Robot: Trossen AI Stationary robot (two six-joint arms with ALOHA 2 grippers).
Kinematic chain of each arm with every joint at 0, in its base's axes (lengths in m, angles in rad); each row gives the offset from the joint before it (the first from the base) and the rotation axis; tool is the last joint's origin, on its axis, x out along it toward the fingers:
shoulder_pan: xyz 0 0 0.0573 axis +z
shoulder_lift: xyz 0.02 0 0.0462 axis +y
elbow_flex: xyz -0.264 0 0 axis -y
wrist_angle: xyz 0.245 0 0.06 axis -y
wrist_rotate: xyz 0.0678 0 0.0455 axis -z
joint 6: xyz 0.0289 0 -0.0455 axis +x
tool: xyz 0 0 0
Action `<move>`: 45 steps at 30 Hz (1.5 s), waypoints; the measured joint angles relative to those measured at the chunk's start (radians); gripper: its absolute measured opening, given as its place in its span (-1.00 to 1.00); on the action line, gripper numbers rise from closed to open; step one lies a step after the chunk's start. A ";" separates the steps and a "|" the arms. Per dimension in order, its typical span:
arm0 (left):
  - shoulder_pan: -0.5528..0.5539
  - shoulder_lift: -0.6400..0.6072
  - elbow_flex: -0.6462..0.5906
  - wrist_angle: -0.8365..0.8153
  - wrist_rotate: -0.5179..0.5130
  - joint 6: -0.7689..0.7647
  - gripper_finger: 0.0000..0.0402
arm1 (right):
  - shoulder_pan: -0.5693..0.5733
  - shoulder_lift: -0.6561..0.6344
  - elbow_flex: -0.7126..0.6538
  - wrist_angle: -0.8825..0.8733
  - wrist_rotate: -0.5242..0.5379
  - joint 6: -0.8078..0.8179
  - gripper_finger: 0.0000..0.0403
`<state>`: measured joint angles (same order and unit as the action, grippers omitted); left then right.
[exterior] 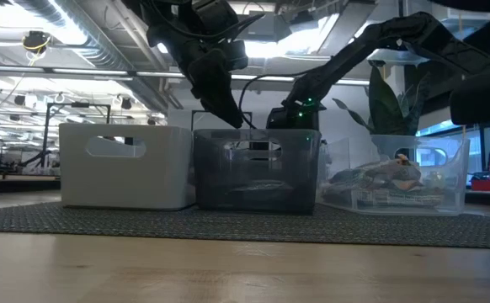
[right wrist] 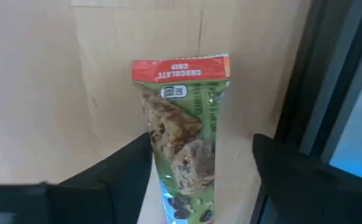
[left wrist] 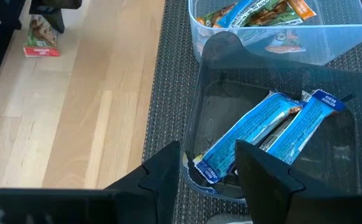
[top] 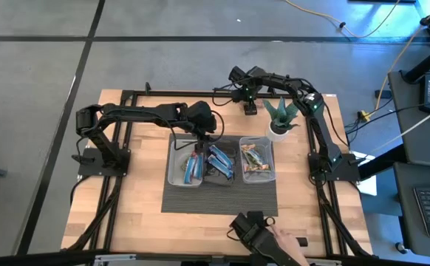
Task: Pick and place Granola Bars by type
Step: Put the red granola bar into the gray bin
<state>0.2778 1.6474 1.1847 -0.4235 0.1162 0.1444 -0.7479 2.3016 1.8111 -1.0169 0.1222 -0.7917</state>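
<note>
- My right gripper [right wrist: 203,180] hangs over a green granola bar [right wrist: 184,140] on the bare wood at the far edge of the table, behind the clear bin and just beside the potted plant [top: 281,117].
- Its fingers stand apart, one on each side of the wrapper; they are not clamped on it.
- For a sound grasp, I judge the fingers should come straight down and close across the bar's narrow width near its middle, clear of the crimped ends.
- The table frame runs close beside the bar; I should keep the outer finger off it.
- The bar is flat, green, with a red band reading "chocolate chip" and a printed picture of the bar.
- My left gripper [left wrist: 209,171] hovers over the middle bin, fingers apart and empty.
- Shiny blue bars [left wrist: 255,134] lie in that bin; the clear bin [top: 257,160] next to it, on the plant's side, holds tan and green ones.
</note>
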 joint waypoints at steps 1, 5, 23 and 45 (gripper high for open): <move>0.000 0.000 0.000 0.000 0.000 0.000 -0.27 | 0.000 0.000 0.000 -0.001 -0.001 0.000 0.34; 0.000 0.000 0.000 0.000 0.000 0.000 -0.27 | -0.001 0.000 -0.001 -0.004 0.001 -0.007 0.14; 0.034 0.000 0.000 -0.052 0.053 0.000 -0.26 | -0.003 0.003 -0.001 -0.009 -0.023 -0.002 -0.45; 0.161 -0.210 -0.078 -0.004 0.138 -0.005 -0.25 | 0.025 0.010 0.149 -0.041 -0.226 0.031 -0.50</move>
<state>0.4386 1.4376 1.1067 -0.4276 0.2544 0.1396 -0.7233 2.3119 1.9605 -1.0579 -0.1040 -0.7612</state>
